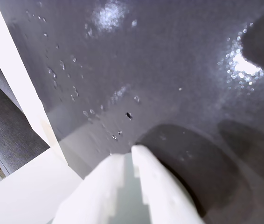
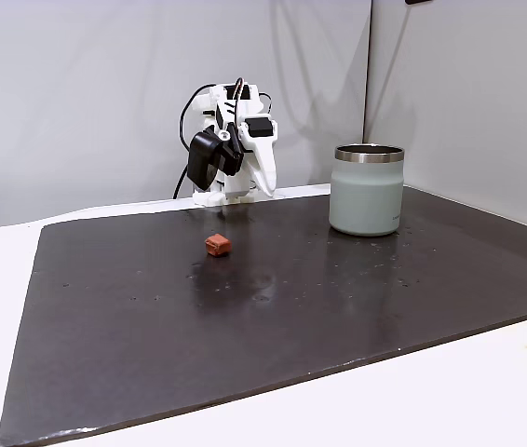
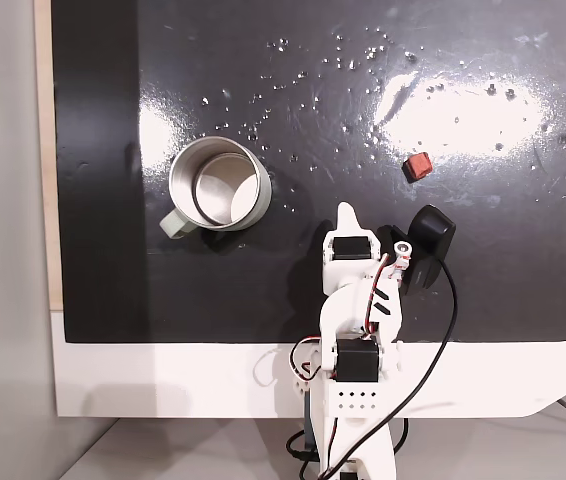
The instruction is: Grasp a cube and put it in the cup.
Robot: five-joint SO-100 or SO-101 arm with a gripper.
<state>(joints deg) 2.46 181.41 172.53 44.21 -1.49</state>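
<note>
While the arm is sitting folded at the mat's edge, the gripper (image 1: 133,151) is hovering clenched and empty. The cube (image 3: 418,166) is lying on the dark mat (image 3: 523,280), well apart from the cup (image 3: 219,196).

A white table (image 2: 487,391) carries a large dark, glossy mat (image 2: 273,307) that covers most of its top, leaving white margins along the near and left edges in a fixed view. The mat's surface is speckled with small droplets or flecks and throws back bright glare in a fixed view (image 3: 463,110). Directly on the mat lie the cube (image 2: 218,245), small and reddish-brown, and the cup (image 2: 368,190), pale grey-green with a steel rim, standing upright and well apart from the cube. The arm's white base (image 3: 355,395) sits on the white strip of table beside the mat's edge.
</note>
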